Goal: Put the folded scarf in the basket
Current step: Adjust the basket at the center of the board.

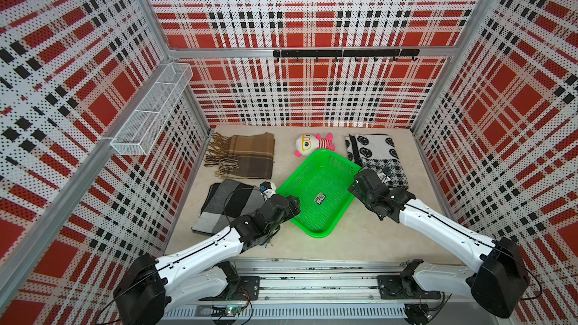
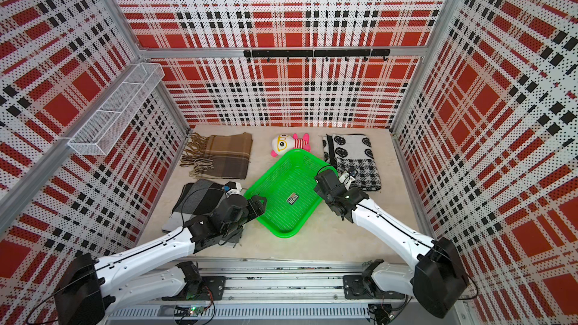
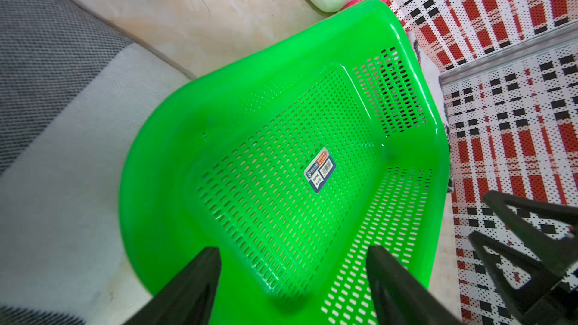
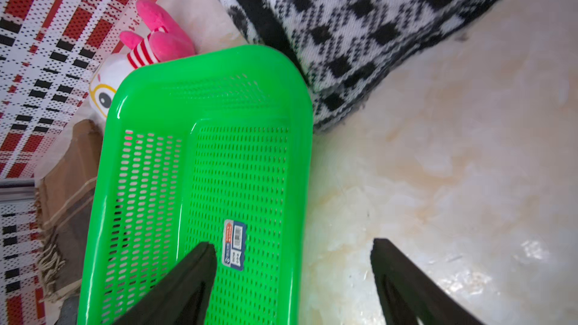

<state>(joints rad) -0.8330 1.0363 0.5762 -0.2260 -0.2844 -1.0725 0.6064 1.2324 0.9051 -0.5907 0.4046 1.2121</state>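
My left end effector (image 3: 292,254) and right end effector (image 4: 294,248), both apart and empty, flank the unfilled basket (image 1: 312,179) at frame centre, where a low swing could shove it.

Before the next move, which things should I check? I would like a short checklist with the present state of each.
1. Basket empty except its sticker: ok.
2. Left tool open, holding nothing: ok.
3. Right tool open, holding nothing: ok.
4. Scarf in the basket: not ok; brown scarf, grey checked scarf and black-and-white scarf all lie folded on the table.
5. Which scarf is meant: cannot tell.
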